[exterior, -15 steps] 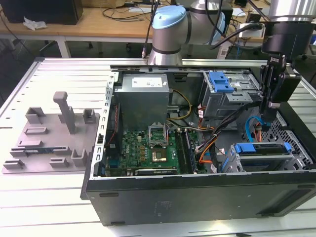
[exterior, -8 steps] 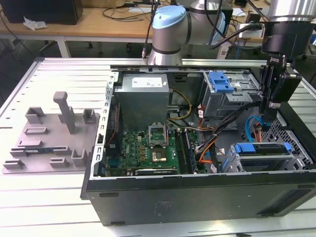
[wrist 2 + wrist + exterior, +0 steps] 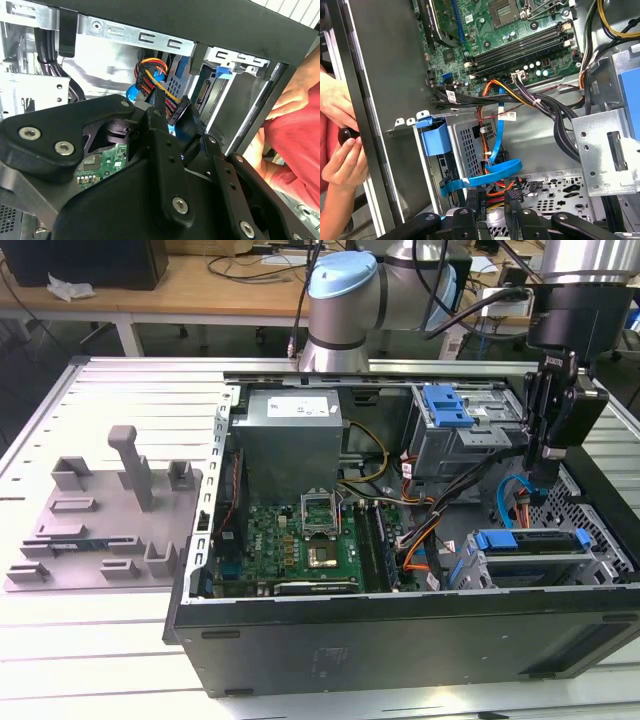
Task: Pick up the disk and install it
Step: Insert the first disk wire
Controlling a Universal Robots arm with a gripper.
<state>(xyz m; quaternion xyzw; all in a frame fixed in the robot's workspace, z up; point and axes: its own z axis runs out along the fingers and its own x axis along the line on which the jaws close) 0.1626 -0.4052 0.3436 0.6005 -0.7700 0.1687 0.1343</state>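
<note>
Jaws of the black robot gripper (image 3: 548, 450) hang slightly apart, near the silver hard disk in blue plastic rails (image 3: 530, 543). It lies in the perforated metal drive cage (image 3: 606, 552), near right of the open black computer case (image 3: 400, 635). Rigid, dense and probably shock-sensitive, it looks best gripped across its rails.

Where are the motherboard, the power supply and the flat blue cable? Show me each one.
motherboard (image 3: 280, 540): exterior view, on the green board beside the socket.
power supply (image 3: 290, 460): exterior view, on its bare grey face.
blue cable (image 3: 499, 130): first wrist view, on its straight run.
</note>
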